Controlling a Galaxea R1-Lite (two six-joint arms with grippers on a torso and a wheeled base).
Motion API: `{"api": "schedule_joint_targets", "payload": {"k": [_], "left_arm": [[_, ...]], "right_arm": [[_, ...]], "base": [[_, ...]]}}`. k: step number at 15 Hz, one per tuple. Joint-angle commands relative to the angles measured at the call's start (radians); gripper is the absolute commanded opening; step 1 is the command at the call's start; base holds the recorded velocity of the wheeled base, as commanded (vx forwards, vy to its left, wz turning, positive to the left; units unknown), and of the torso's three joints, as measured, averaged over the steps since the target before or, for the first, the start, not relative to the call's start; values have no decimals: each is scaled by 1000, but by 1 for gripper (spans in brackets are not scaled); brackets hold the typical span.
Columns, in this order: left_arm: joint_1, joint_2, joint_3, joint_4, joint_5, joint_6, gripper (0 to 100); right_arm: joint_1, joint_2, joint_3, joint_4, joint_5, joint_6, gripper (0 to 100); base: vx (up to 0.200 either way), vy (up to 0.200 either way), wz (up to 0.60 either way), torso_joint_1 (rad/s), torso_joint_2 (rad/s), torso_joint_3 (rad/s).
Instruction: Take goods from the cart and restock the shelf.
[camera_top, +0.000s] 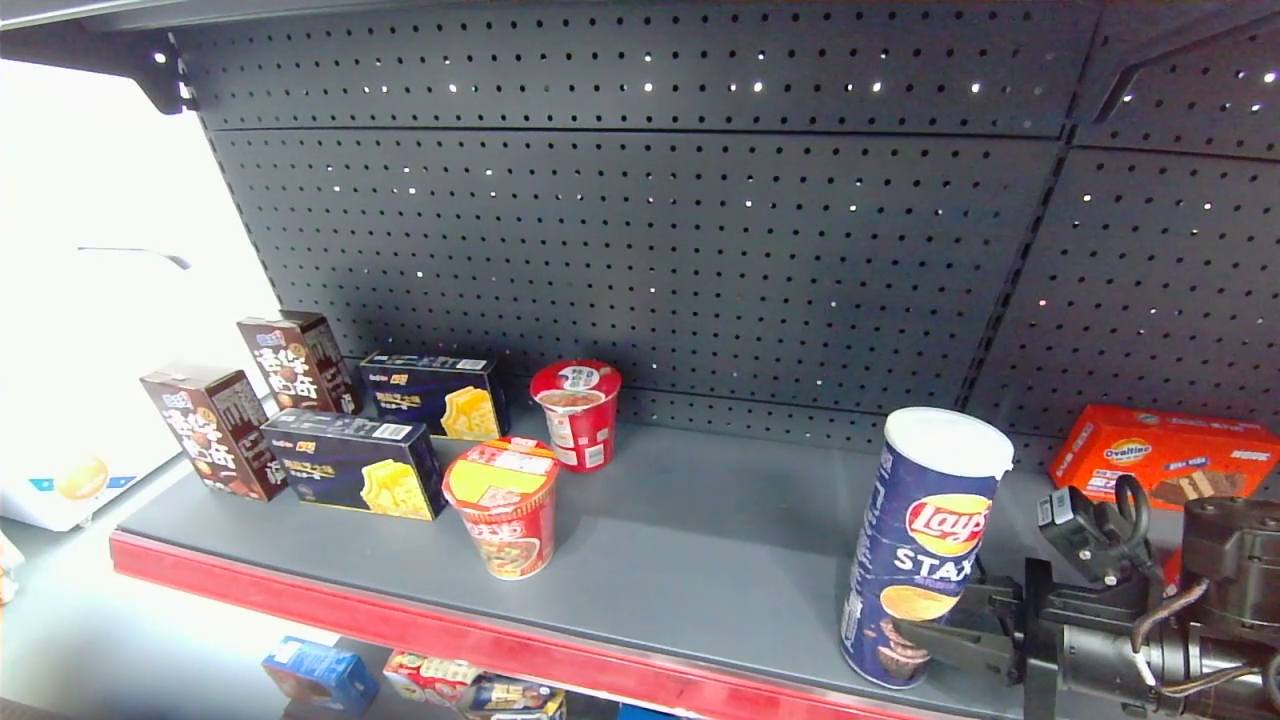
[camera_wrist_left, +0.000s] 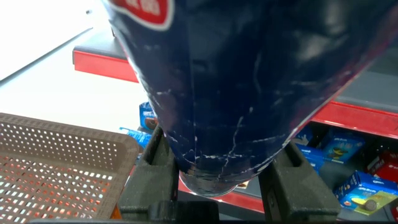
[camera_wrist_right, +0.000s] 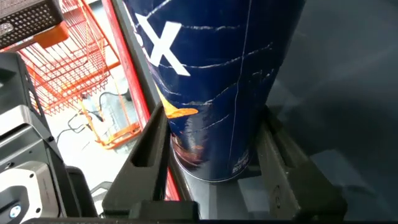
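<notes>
Chips can (camera_top: 925, 545) upright on shelf (camera_top: 700, 560) near front edge, low between opening right fingers (camera_wrist_right: 152, 149). Second chips can (camera_wrist_left: 249, 93) pinched between left fingers (camera_wrist_left: 152, 171), cart basket (camera_wrist_left: 62, 146) near. Orange box (camera_top: 1165, 455) just behind right fingers; noodle cups (camera_top: 505, 505) well leftward.

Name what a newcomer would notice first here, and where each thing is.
The tall blue chips can stands upright at the shelf's front right, with the right gripper opening round its base. To the left stand two red noodle cups and boxed snacks; an orange box lies behind and right of the can. The left gripper holds another blue can.
</notes>
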Motion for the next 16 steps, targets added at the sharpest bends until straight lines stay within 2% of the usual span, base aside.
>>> {"api": "schedule_joint_targets", "payload": {"k": [1, 7, 12, 16], "left_arm": [[0, 2, 1, -1, 0, 0, 0], [0, 2, -2, -3, 0, 0, 0], [-1, 2, -3, -6, 2, -14, 0], [-1, 0, -9, -7, 3, -14, 0]], "right_arm": [[5, -1, 16, 1, -6, -2, 100], [2, -38, 52, 1, -8, 0, 100], [-12, -261, 175, 21, -11, 0, 100], [-37, -389, 175, 72, -57, 1, 100]], "base": [[0, 0, 0, 0, 0, 0], [0, 0, 0, 0, 0, 0], [0, 0, 0, 0, 0, 0], [0, 0, 0, 0, 0, 0]]}}
